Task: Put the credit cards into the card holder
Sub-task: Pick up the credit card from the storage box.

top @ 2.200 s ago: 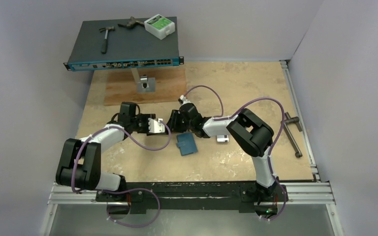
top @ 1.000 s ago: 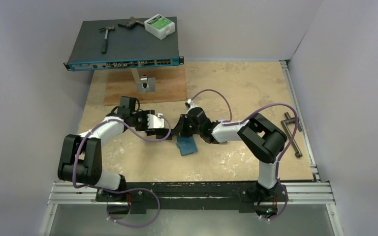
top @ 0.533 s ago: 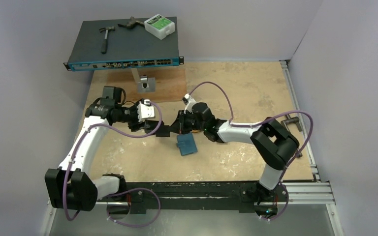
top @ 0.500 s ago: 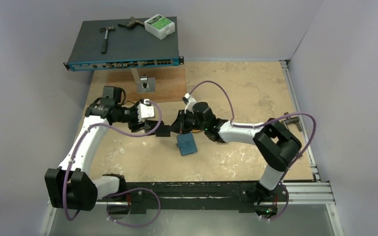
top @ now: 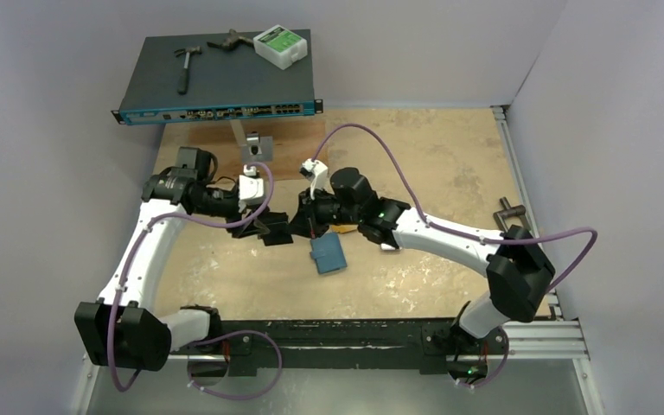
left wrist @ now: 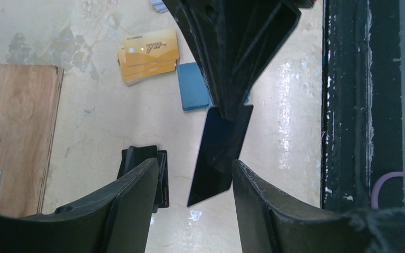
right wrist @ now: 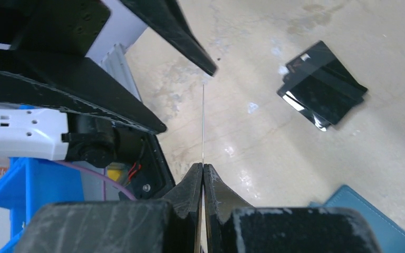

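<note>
Lettering on the topmost of the gold cards (left wrist: 148,52) is one small slanted mark, too blurred to read. The green label on the white box (top: 281,45) at the back is also illegible.

Gold cards: one fanned stack, at least three edges showing, flat on the bench (left wrist: 84,121) just beside the holder (left wrist: 192,94).

Grey cards (left wrist: 158,5): only a corner shows at the top edge of the left wrist view, so they cannot be counted.

Dark card (left wrist: 219,155): one, held up off the bench. The right hand (right wrist: 203,171) pinches one short end, its fingers pressed shut on the card. Edge-on in the right wrist view, the card reads as a thin line.

Left hand (left wrist: 194,162): fingers parted, one on each side of the card's free end. The card lies closer to one finger; contact cannot be told.

Holder: one, teal, closed, lying flat on the bench just on the near side of the two hands.

Black cards: one fanned stack of at least two, on the bench beneath the left hand, apart from the holder.

Rear of bench: one dark rack unit (top: 216,78) with a row of ports along its front. It carries one hammer (top: 188,65) and the white box. One T-handled tool (top: 514,220) lies at the right edge.
</note>
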Action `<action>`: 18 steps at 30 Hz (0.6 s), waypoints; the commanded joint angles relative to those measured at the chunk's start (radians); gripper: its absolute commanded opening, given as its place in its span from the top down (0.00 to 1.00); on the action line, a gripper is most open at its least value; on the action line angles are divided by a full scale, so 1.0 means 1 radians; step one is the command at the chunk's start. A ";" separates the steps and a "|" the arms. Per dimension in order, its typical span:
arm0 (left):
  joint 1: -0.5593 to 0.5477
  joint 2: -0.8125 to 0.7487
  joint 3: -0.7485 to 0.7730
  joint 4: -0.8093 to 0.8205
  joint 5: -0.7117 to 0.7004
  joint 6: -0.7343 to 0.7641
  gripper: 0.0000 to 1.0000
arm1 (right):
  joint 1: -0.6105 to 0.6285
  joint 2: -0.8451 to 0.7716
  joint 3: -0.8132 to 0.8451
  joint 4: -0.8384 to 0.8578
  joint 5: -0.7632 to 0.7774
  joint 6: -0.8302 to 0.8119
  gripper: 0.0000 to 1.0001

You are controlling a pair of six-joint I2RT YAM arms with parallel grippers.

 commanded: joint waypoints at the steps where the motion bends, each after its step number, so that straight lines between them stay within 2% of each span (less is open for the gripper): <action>1: -0.007 -0.031 0.055 -0.064 0.086 0.007 0.47 | 0.033 -0.027 0.096 -0.129 -0.010 -0.096 1.00; 6: -0.007 0.006 0.097 -0.265 0.085 0.138 0.48 | 0.057 -0.034 0.150 -0.188 0.002 -0.139 1.00; 9: -0.007 0.015 0.106 -0.310 0.081 0.165 0.50 | 0.068 -0.032 0.179 -0.220 0.007 -0.164 1.00; 13: -0.007 0.019 0.106 -0.316 0.081 0.160 0.51 | 0.076 -0.042 0.196 -0.230 0.001 -0.192 1.00; 18: -0.007 -0.001 0.092 -0.244 0.085 0.106 0.52 | 0.081 -0.051 0.225 -0.257 -0.009 -0.220 1.00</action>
